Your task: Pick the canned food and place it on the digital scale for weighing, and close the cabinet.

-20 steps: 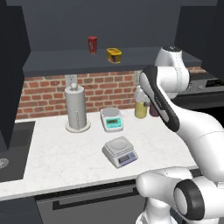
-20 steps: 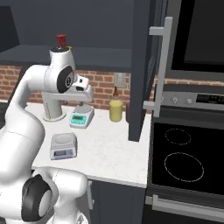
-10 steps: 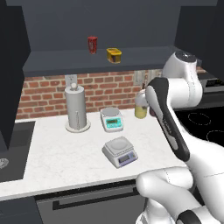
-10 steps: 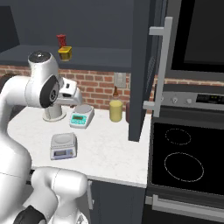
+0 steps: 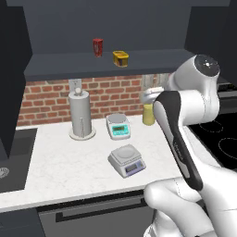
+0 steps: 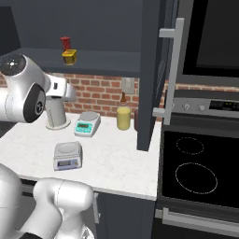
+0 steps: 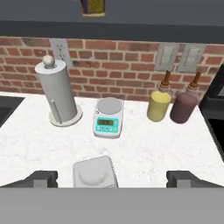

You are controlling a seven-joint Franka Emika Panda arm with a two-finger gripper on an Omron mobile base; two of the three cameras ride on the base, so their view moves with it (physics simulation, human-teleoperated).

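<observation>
The canned food (image 5: 121,58), a low yellow tin, sits on the shelf of the open cabinet (image 5: 106,65) next to a taller red can (image 5: 97,46); its lower edge (image 7: 92,6) shows at the top of the hand view. The digital scale (image 5: 127,160), grey with a purple display, stands near the counter's front edge with a bare platter (image 7: 94,172). My gripper (image 7: 113,179) hangs open above the counter, facing the brick wall, with nothing between its wide-set fingertips (image 7: 41,178). One cabinet door (image 6: 151,70) with a silver bar handle (image 6: 170,70) stands open.
A white scale with a teal front (image 7: 108,117) sits behind the grey one. A paper towel holder (image 7: 59,94) stands left, a yellow bottle (image 7: 158,105) and a dark red bottle (image 7: 183,107) right. A sink (image 5: 14,152) lies far left, the stove (image 6: 196,168) right.
The arm has drawn back from the wall and the hand has shifted slightly left in the right base view. The jaws have spread wide. The tin and both scales have stayed put.
</observation>
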